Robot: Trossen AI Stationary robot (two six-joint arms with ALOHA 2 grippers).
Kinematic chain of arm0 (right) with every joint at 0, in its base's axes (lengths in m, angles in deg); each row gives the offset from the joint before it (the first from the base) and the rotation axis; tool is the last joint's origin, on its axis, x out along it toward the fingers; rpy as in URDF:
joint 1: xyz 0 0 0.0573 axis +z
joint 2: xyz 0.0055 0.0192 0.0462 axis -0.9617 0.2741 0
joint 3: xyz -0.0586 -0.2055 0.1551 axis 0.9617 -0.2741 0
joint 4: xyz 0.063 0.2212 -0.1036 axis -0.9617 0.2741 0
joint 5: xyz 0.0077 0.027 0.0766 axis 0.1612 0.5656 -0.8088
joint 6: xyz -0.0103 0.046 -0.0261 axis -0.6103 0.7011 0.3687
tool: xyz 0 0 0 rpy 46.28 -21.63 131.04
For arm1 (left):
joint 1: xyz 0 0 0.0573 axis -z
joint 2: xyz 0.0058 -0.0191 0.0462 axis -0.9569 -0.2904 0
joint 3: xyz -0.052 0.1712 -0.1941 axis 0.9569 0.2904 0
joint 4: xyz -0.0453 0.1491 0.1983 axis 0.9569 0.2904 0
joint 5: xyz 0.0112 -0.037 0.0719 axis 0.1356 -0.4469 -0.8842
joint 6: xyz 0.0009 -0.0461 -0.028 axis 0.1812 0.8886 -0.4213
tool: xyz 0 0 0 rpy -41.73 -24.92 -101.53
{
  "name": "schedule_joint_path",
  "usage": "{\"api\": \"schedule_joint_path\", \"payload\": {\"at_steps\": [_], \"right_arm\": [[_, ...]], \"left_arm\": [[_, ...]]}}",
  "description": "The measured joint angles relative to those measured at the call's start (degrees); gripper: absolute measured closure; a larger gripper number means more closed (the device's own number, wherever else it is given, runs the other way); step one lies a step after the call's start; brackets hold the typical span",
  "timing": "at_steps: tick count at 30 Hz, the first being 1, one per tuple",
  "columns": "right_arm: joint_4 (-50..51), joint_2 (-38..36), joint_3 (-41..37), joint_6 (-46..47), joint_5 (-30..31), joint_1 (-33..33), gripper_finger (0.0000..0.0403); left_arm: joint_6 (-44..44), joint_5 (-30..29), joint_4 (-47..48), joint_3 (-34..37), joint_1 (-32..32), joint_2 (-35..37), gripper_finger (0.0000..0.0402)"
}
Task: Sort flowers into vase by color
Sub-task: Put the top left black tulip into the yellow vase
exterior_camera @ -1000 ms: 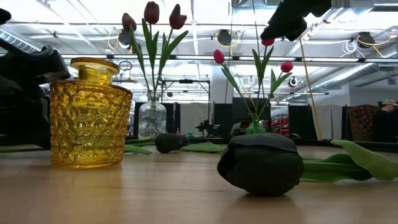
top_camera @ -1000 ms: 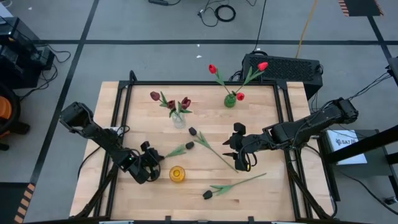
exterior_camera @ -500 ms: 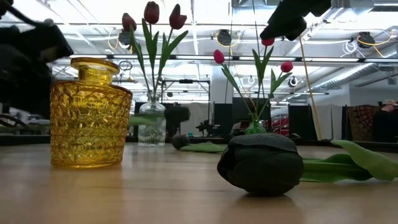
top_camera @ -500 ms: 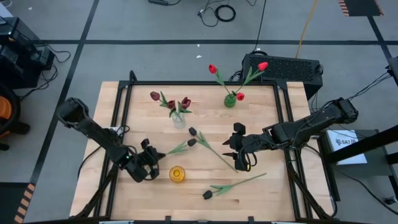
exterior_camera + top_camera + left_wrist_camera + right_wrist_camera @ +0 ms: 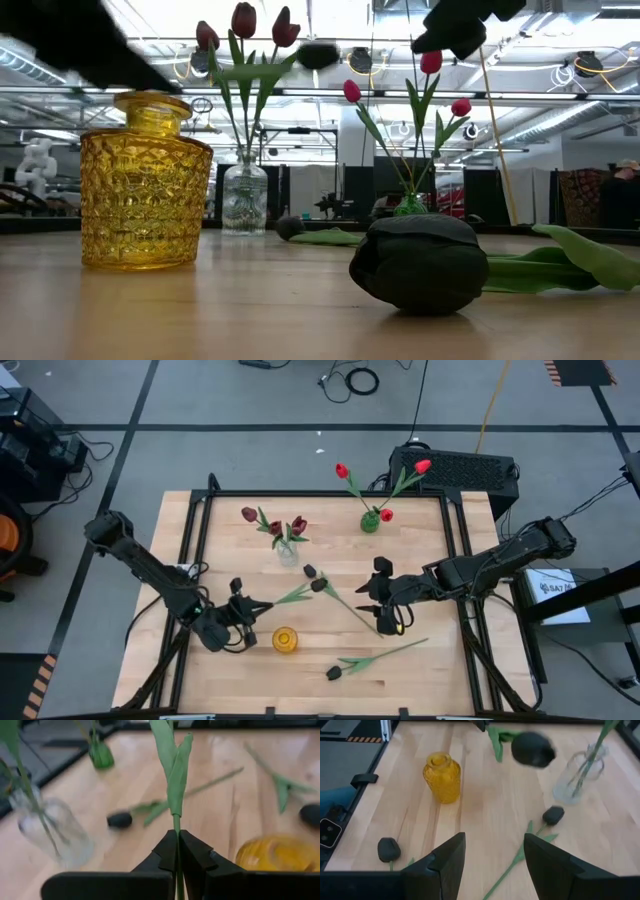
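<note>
My left gripper (image 5: 246, 608) is shut on a black-headed tulip (image 5: 318, 586) and holds it above the table, left of the yellow vase (image 5: 285, 640). In the low view its head (image 5: 318, 55) is high up. My right gripper (image 5: 389, 622) is open and empty over the lower stem end of a second black tulip (image 5: 309, 571), which lies flat on the table. A third black tulip (image 5: 333, 673) lies near the front edge. Maroon tulips stand in the clear vase (image 5: 287, 551) and red ones in the green vase (image 5: 370, 521). My left gripper pinches the tulip's thin green stem (image 5: 176, 836) between its two fingers, below the leaves (image 5: 172, 765). The fingers lie along the stem. The flower is lifted clear of the table and reaches from the gripper toward the table's right, head outermost.
The yellow vase (image 5: 277, 852) stands close to the right of my left gripper. The black frame rails (image 5: 195, 530) run along the table's sides. Bare wood lies between the yellow vase and the clear vase (image 5: 575, 780).
My left gripper has risen with the black tulip. The flower, which lay on the table a second ago, is now lifted clear, and its head has swung up and a little toward the far right. My right gripper has kept still.
</note>
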Motion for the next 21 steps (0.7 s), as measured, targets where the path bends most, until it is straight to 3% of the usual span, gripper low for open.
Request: {"api": "schedule_joint_path", "payload": {"at_steps": [5, 12, 21], "right_arm": [[-1.2, 0.0, 0.0, -1.2, 0.0, 0.3, 0.0209], [-4.6, 1.9, -0.1, -3.0, 0.2, 0.3, 0.0209], [-22.2, 4.8, -0.1, -9.3, 0.3, 0.1, 0.0209]], "left_arm": [[-12.4, -0.9, -4.1, -4.6, 0.0, 2.2, 0.0382], [-34.3, 0.4, -20.4, -7.8, -1.2, 2.6, 0.0382], [-44.6, 9.5, -35.7, -7.8, -4.7, 2.6, 0.0382]]}}
